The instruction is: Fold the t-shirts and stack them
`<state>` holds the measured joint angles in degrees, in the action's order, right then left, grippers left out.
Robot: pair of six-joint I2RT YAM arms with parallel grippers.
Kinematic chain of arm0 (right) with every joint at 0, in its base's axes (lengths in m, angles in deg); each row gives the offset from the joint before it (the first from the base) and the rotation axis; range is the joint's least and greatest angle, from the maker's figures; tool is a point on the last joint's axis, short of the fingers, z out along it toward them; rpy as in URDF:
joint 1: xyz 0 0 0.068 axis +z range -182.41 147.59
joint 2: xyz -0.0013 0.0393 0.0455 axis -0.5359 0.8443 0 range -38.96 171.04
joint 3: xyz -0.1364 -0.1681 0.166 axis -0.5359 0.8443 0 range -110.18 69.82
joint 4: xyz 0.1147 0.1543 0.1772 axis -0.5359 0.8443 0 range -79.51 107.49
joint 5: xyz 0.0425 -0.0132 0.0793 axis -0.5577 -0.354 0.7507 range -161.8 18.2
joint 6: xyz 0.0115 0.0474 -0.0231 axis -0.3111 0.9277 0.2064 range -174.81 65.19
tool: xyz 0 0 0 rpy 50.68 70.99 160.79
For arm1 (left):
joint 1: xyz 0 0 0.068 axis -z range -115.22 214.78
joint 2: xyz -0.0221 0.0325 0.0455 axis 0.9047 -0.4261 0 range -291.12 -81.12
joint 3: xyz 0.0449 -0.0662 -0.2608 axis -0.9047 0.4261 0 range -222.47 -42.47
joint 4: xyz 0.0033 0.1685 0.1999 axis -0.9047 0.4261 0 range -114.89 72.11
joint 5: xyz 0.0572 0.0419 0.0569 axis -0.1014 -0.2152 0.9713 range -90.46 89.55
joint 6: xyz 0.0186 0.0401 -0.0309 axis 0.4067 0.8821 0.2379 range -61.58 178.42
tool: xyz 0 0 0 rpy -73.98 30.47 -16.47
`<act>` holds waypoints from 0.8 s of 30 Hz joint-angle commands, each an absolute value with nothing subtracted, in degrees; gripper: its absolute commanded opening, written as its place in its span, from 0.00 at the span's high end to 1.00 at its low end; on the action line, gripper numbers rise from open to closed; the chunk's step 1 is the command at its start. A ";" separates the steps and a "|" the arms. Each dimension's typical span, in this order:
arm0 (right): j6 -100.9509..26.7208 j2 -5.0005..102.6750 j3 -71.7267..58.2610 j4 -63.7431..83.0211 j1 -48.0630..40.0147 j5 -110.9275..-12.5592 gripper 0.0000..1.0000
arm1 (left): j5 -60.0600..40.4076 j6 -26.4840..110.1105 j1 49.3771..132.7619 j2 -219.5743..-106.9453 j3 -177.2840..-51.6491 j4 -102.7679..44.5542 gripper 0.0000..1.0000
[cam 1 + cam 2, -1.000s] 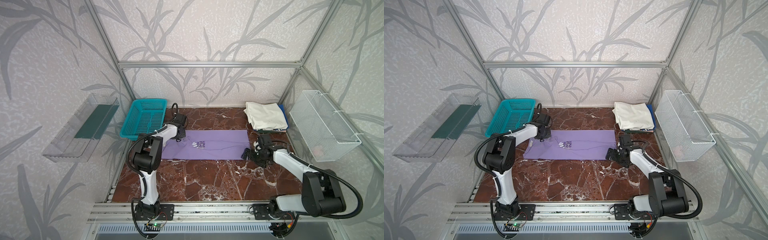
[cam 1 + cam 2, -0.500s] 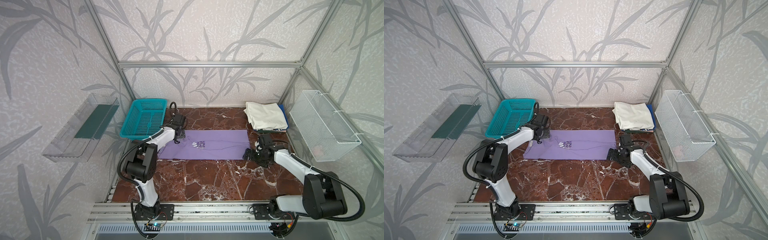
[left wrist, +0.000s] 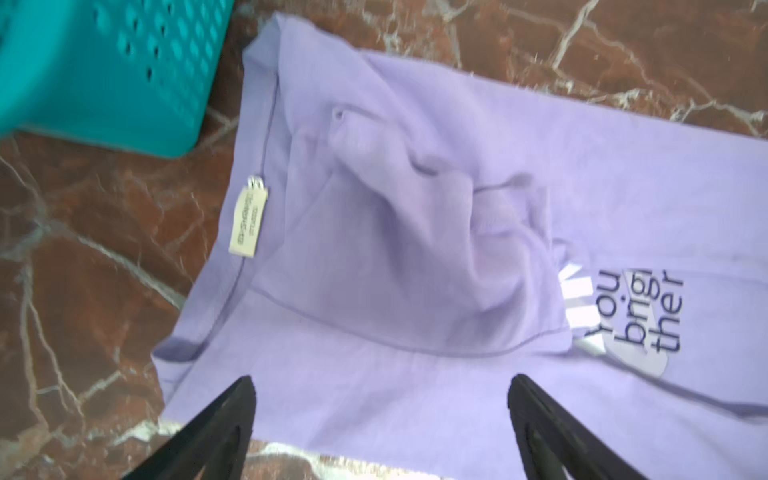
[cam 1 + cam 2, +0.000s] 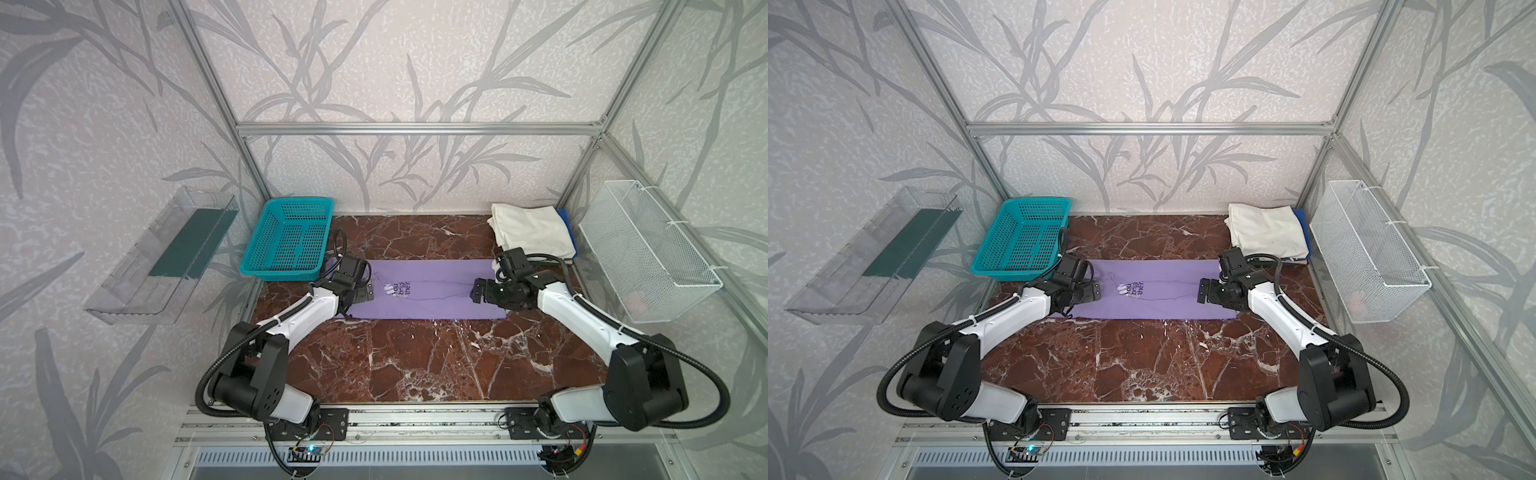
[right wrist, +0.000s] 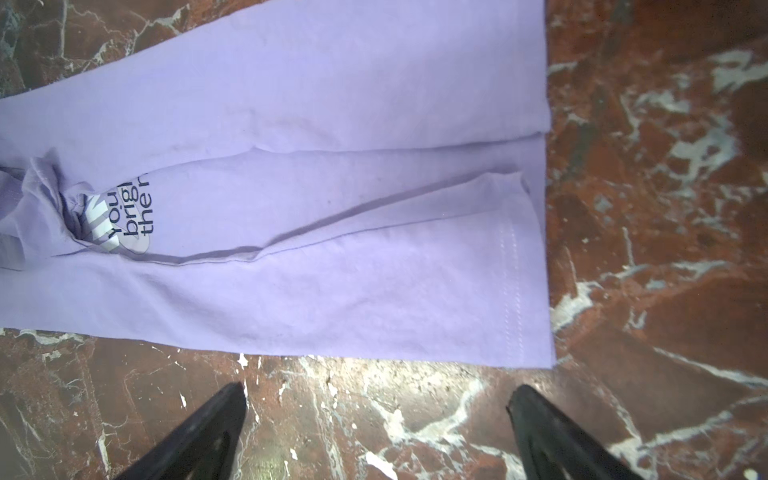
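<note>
Marble tabletop [image 4: 415, 365], red-brown with white veins, lies bare along its near part, between the two arm bases.

Beyond that, a lavender t-shirt [image 4: 428, 295] lies flat across the middle of the table, folded lengthwise into a long band. Its collar end points toward the left arm and its hem end toward the right arm. Dark lettering beside a white mark shows near the collar end, where the cloth is bunched, and a small cream label [image 3: 248, 220] hangs at the neckline.

The left gripper [image 3: 380, 382] is over the collar end with its jaws spread wide and nothing between them. The right gripper [image 5: 378, 390] is at the hem end, jaws equally wide and empty. In the right wrist view its fingertips [image 5: 232, 399] frame bare marble just beside the shirt's long edge. Neither gripper touches the cloth.

At the back left stands a teal lattice basket [image 4: 282, 272], close to the shirt's collar end. At the back right a folded cream-white t-shirt [image 4: 530, 230] rests on a blue one [image 4: 567, 220], of which only an edge shows.
</note>
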<state>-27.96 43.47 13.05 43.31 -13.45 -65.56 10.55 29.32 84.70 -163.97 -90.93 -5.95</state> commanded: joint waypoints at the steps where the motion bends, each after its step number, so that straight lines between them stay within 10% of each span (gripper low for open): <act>1: -27.40 46.60 9.30 43.78 -10.28 -67.20 0.01 | 7.33 27.36 84.73 -161.19 -88.18 -11.13 0.05; 24: -29.21 66.80 -3.73 43.56 -5.04 -70.97 0.00 | 1.29 25.10 90.13 -175.60 -95.44 -10.50 0.05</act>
